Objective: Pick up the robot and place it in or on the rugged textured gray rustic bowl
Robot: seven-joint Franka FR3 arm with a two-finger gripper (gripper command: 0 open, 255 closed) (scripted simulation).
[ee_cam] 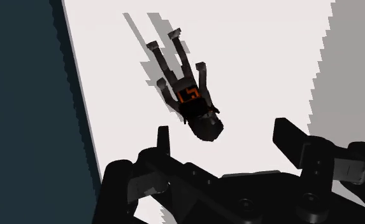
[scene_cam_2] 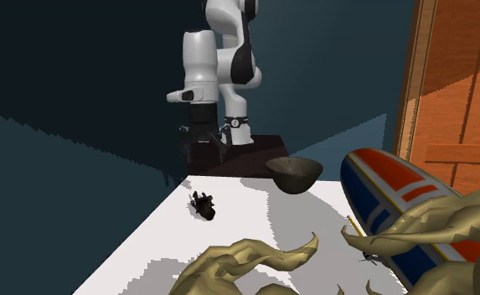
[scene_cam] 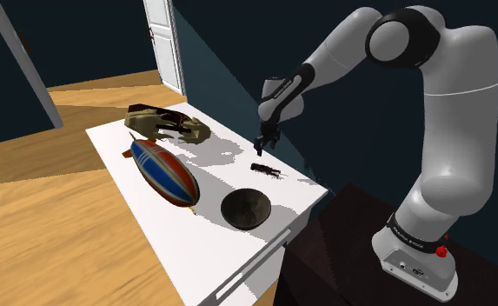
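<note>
wrist view: the small black toy robot with an orange chest mark lies flat on the white table top, just beyond the black two-finger gripper, whose fingers stand wide apart, holding nothing. shoulder view: the gripper hovers above the robot, and the dark gray rough round bowl sits nearby, not touching it.

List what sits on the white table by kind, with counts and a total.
Dark toy robot: 1
Dark bowl: 1
Red, white and blue airship model: 1
Olive-tan horned figure: 1
Total: 4
</note>
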